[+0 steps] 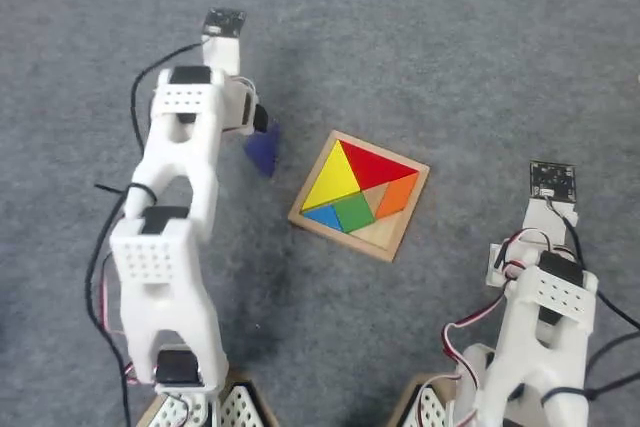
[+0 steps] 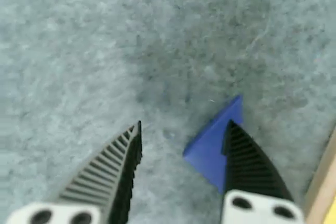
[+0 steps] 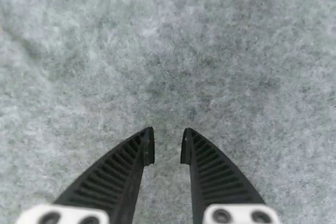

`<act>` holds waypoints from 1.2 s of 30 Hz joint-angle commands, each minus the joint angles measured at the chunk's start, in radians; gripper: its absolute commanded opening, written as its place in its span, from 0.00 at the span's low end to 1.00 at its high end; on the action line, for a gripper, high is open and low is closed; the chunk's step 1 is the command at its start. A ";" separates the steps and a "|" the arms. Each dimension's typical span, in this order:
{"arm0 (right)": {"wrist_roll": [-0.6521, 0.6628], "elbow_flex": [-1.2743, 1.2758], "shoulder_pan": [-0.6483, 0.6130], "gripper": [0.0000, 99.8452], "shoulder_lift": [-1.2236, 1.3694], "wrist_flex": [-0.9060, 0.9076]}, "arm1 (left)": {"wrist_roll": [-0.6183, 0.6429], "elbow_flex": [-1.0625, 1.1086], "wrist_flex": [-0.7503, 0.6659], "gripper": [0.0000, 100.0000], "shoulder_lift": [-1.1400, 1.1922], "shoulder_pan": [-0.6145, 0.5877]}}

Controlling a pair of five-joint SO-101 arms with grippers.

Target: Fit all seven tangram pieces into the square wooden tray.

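The square wooden tray [image 1: 337,238] lies turned like a diamond in the middle of the grey mat. It holds a yellow triangle [image 1: 332,180], a red triangle [image 1: 377,164], an orange piece [image 1: 397,193], a green square [image 1: 353,212] and a small blue triangle [image 1: 322,216], with bare wood between them. A dark blue triangle [image 1: 262,151] lies on the mat left of the tray. My left gripper [image 2: 184,127] is open just over it, and the blue triangle [image 2: 212,142] lies partly hidden beneath one finger [image 2: 247,166]. My right gripper [image 3: 167,141] hovers over bare mat, slightly open and holding nothing.
The tray's wooden edge [image 2: 322,182] runs close beside the blue triangle. The right arm [image 1: 545,292] is folded back near the front right of the mat. Open grey mat surrounds the tray on all sides.
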 commanded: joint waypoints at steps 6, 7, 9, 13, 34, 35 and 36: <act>0.003 -0.026 0.001 0.09 -0.024 -0.018 | 0.020 -0.455 0.305 0.25 0.235 0.038; 0.003 -0.026 0.001 0.09 -0.024 -0.018 | 0.021 -0.484 0.339 0.25 0.256 0.041; 0.003 -0.026 0.001 0.09 -0.024 -0.018 | 0.021 -0.530 0.402 0.25 0.298 0.041; 0.003 -0.026 0.001 0.09 -0.028 -0.016 | 0.021 -0.602 0.505 0.25 0.364 0.041; 0.003 -0.026 0.002 0.09 -0.028 -0.012 | -0.029 -0.648 0.486 0.22 0.405 0.046; 0.003 -0.026 0.002 0.09 -0.028 -0.012 | -0.029 -0.653 0.486 0.20 0.414 0.048; 0.003 -0.026 0.002 0.09 -0.028 -0.012 | -0.029 -0.654 0.486 0.18 0.427 0.048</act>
